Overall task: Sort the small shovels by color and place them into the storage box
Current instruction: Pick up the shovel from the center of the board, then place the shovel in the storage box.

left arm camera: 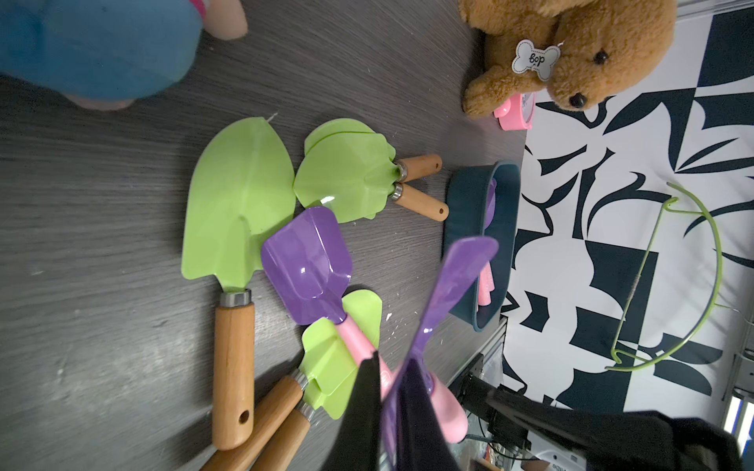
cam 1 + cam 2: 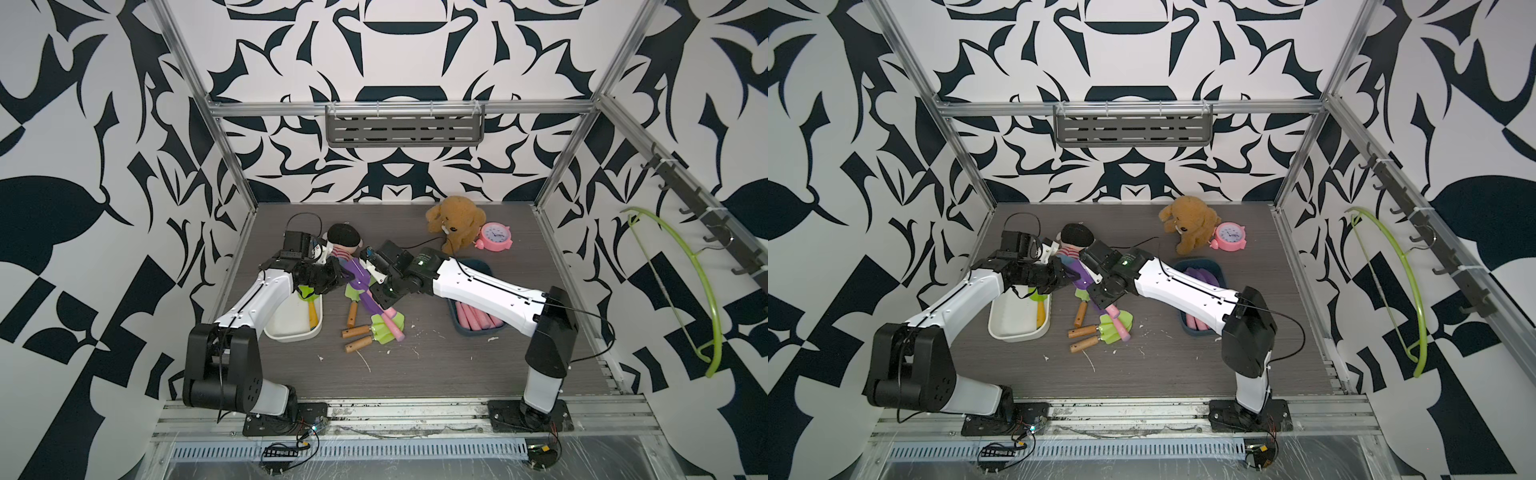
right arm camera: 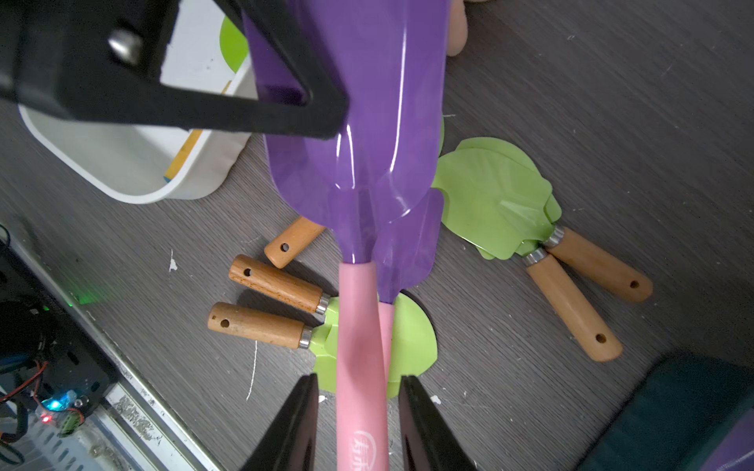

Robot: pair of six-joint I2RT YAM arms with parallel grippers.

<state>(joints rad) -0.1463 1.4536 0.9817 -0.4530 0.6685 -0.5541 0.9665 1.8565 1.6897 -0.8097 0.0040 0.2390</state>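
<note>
1. Purple shovel [image 2: 358,278] hangs over the table [image 2: 415,374] between the two arms in both top views. The left gripper [image 2: 343,277] is clamped on its blade. The right gripper [image 2: 380,297] sits at the handle end, and its gap cannot be read from here. Arms this close could knock together
2. Counted in a top view: one white box [image 2: 291,322] holds one yellow-handled green shovel [image 2: 312,311]. One dark blue box [image 2: 476,264] shows at least four pink handles, and the arm hides any others. Three wooden handles [image 2: 357,331] show on the table
3. Left wrist view: the fingers [image 1: 363,407] pinch the thin, glossy blade edge-on, with nothing else supporting it. A slip there would likely drop it onto the pile below. Five green shovels [image 1: 238,204] and one loose purple shovel [image 1: 307,261] lie on the table
4. Right wrist view: the fingers [image 3: 298,428] stand apart either side of the pink handle [image 3: 361,367], with a gap on each side, gripping nothing. The loose purple shovel's handle lies directly beneath, so closing low could catch both. Counted here: five wooden handles, two purple shovels, one yellow handle in the white box
</note>
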